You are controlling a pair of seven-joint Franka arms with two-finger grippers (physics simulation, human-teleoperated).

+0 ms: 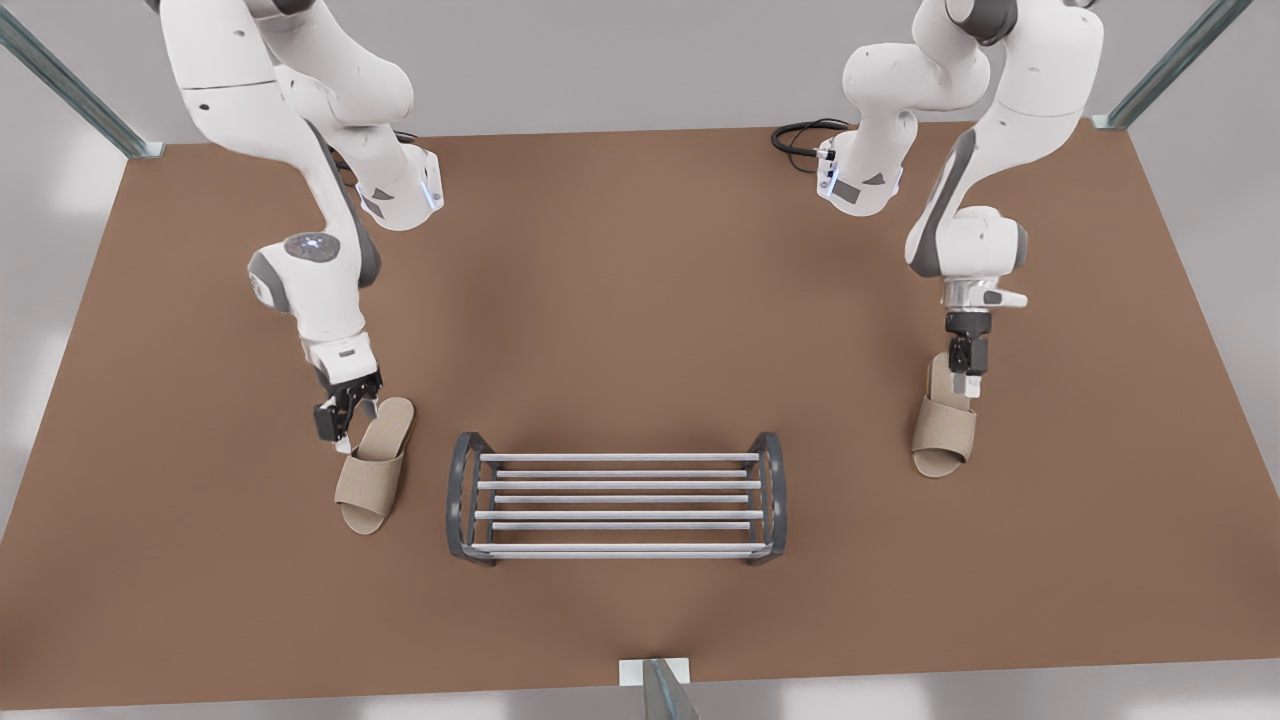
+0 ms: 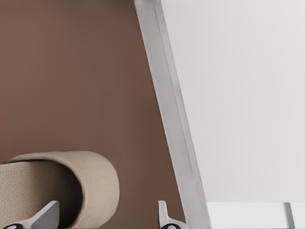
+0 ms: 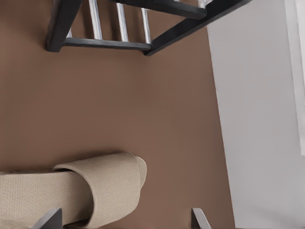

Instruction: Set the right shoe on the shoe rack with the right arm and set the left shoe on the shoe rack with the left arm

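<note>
Right gripper: released, fingers near the beige woven right slipper beside the grey-barred shoe rack. Left gripper: released, over the matching left slipper. Brown table.

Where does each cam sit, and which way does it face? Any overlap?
Front view: high, opposite the arm bases, looking down on the table, rack, near slipper and far slipper; both arms show.
Left wrist view: on the left arm, looking down past the open left gripper at the far slipper and the table's edge; its fingertips show.
Right wrist view: on the right arm, looking down past the open right gripper at the near slipper and a rack end; its fingertips show.
Shared: front and right wrist views both show the rack.
</note>
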